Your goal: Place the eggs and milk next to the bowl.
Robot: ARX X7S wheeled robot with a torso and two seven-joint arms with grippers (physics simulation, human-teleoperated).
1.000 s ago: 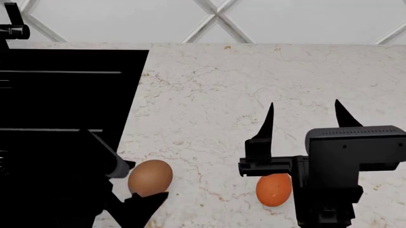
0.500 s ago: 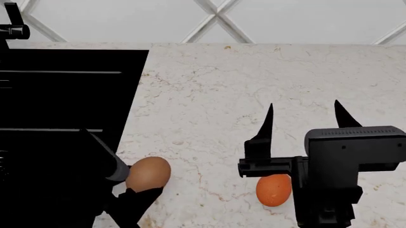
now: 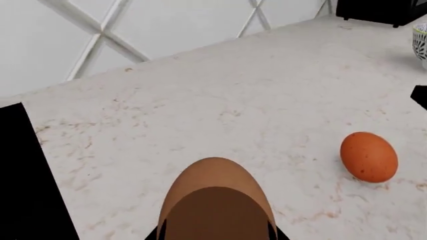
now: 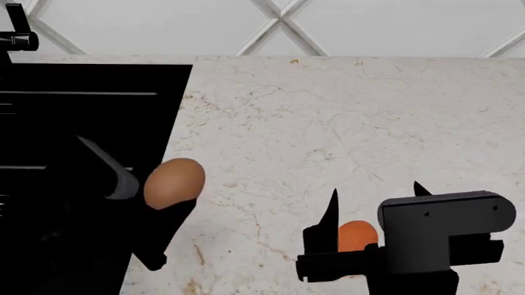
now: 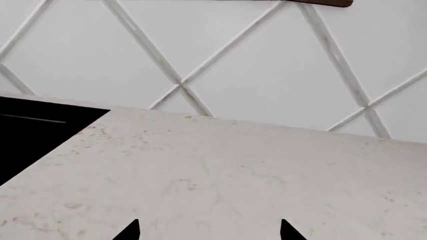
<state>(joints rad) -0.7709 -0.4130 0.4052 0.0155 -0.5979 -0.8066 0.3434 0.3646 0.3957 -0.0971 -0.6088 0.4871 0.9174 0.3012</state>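
Now lifted: marble counter (image 4: 328,123) below, brown egg (image 4: 172,182) up off it and further along than a second ago, pinched between left gripper (image 4: 160,212) fingers, long axis running out past the fingertips. Means first egg secured, ready for carry toward bowl (image 3: 420,45), only its rim visible far beyond the fingers. Right gripper (image 4: 373,196) lowered, fingers spread, clear of orange egg (image 4: 358,235), which sits on counter, apparently not gripped. Orange egg long axis roughly upright in left wrist view. Milk not visible.
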